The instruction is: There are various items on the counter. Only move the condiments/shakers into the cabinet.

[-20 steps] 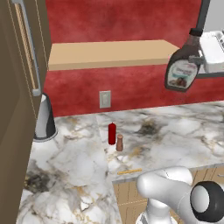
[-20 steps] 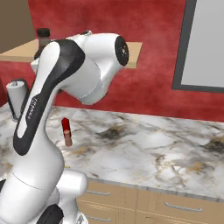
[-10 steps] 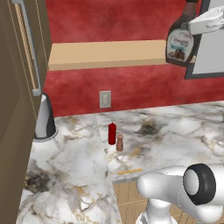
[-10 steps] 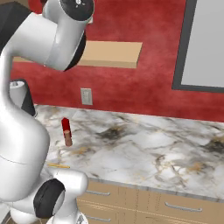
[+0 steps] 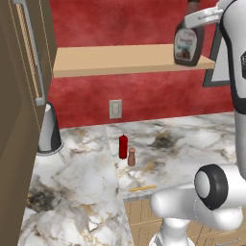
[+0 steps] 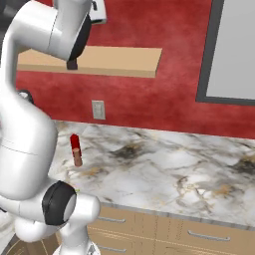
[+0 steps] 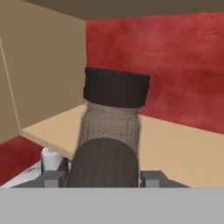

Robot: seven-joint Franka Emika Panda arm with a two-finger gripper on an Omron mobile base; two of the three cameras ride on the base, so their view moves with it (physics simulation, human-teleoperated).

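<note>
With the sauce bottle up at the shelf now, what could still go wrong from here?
The dark brown sauce bottle with pale label, shut in the gripper, sits near the right end of the light tan wooden shelf board; released there, it might tip off. The slim red bottle and short tan-brown shaker stand close together, so grasping one may knock the other.

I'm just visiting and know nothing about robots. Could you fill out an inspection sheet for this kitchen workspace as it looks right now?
Surface: white veined marble counter.
Job's things: sauce bottle upright at the shelf; red bottle and shaker side by side on the counter.
Clutter: paper towel roll on a grey holder; orange stick.
Grippers: gripper closed on the sauce bottle's neck.
Cables: nothing seen.
Surroundings: red wall, wall outlet, brown door.
</note>
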